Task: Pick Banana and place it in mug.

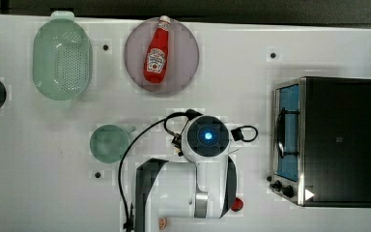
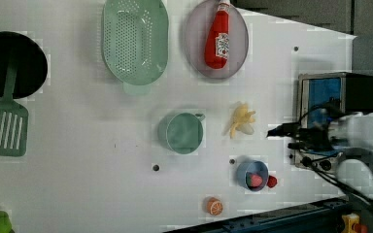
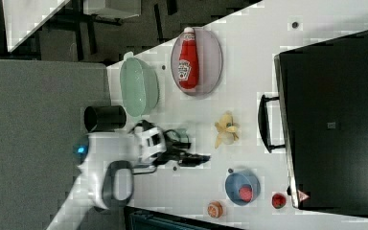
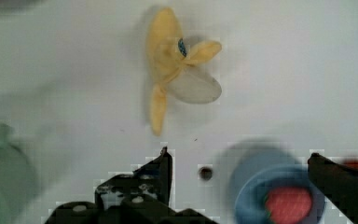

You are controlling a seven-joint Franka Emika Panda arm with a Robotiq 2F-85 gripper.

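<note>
Task progress: nothing has been completed; the banana [image 2: 242,123] is seen lying on the white table [image 2: 77,145], not yet picked up, and the mug [image 2: 181,133] holds nothing that can be seen.

Banana: a peeled toy fruit with its skin flaps splayed out; it is found just beside the mug, on the left view's right of it, the two not touching. In the wrist view the banana [image 4: 177,70] lies ahead of the claw, well apart from it.

Claw: the gripper [image 4: 237,163] is held with its jaws wide apart and nothing between them (the two dark fingertips frame bare table and the blue bowl [image 4: 279,196]).

Left to do: the claw must be brought over the banana, closed on it, carried across to the mug and opened there. This is a judgement from how things lie.

Likely difficulty: the loose skin flaps could be caught instead of the body, so a grasp across the thick middle is judged safer.

Hidden in the top view: the banana and the blue bowl are covered by the arm [image 1: 205,137]; the mug [image 1: 109,143] is seen at the top view's left of the arm.

Hard to make out: the red piece inside the bowl [image 2: 252,175] cannot be identified (possibly a toy fruit).
</note>
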